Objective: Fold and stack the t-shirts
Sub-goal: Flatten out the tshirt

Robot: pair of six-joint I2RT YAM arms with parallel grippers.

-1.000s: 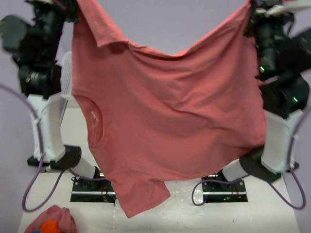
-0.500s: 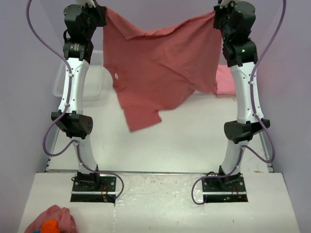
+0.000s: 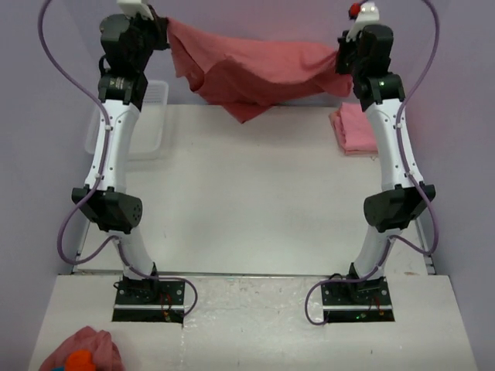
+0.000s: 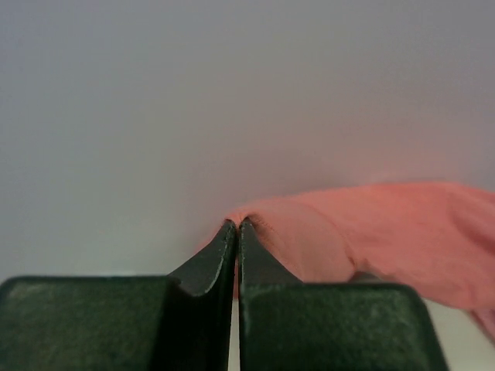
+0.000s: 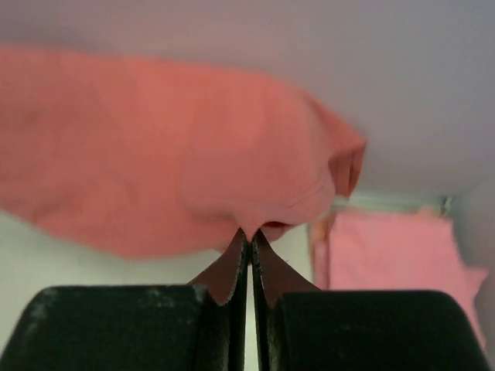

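Above far edge of table [image 3: 247, 201], left gripper [image 3: 161, 35] and right gripper [image 3: 340, 63] each clamped tight on tee [image 3: 255, 73] slung between them.

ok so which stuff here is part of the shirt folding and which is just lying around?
Job: red t-shirt stretched between left hand and right hand; folded pink t-shirt at far right.
Lying about: clear bin at far left; pink cloth lump with orange patch, near left corner.
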